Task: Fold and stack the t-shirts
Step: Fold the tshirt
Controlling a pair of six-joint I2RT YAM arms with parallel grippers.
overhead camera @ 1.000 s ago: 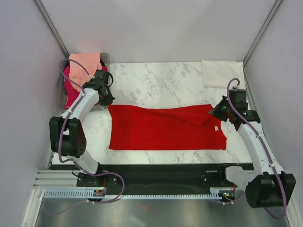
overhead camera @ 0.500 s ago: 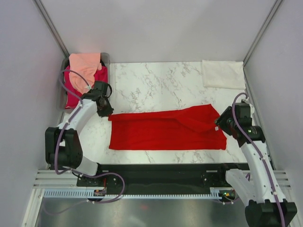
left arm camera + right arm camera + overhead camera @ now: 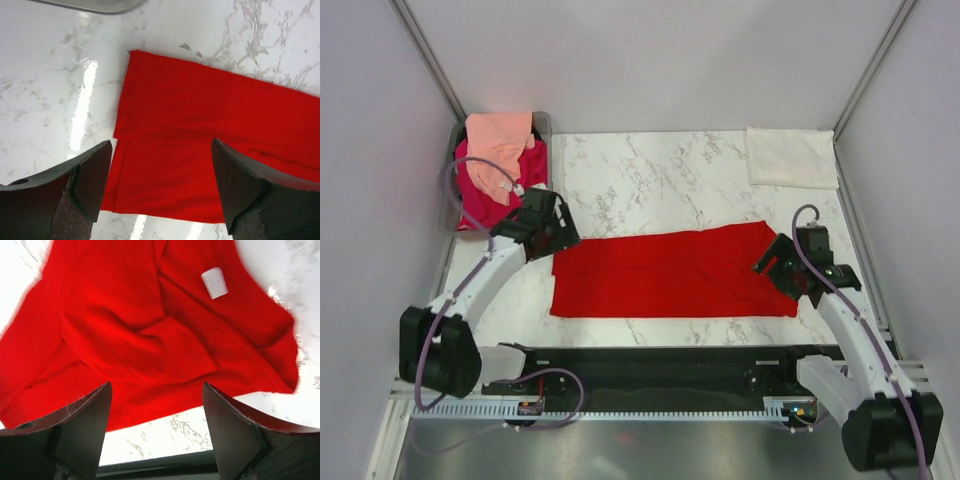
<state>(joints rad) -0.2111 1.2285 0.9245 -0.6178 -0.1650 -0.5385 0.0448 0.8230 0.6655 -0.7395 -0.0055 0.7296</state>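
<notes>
A bright red t-shirt (image 3: 670,275) lies folded into a long flat band across the marble table (image 3: 660,175). My left gripper (image 3: 560,235) hovers open over its left end (image 3: 165,100), nothing between the fingers (image 3: 92,175). Over the shirt's right end my right gripper (image 3: 775,265) also stands open and empty. The right wrist view shows rumpled red cloth (image 3: 140,335) and a small white neck tag (image 3: 214,282) ahead of that gripper (image 3: 156,387). A folded cream-white t-shirt (image 3: 790,157) lies at the far right corner. Peach (image 3: 500,135) and magenta-pink (image 3: 485,190) t-shirts fill a bin at the far left.
The grey bin (image 3: 543,122) stands at the table's far left corner; its rim (image 3: 95,4) shows at the top of the left wrist view. A black rail (image 3: 670,362) runs along the near edge. Grey walls close in the left, right and far sides.
Both grippers have gone from shut to open and let go of the red t-shirt. Both arms have drawn nearer; the left hand is over the shirt's left end.
</notes>
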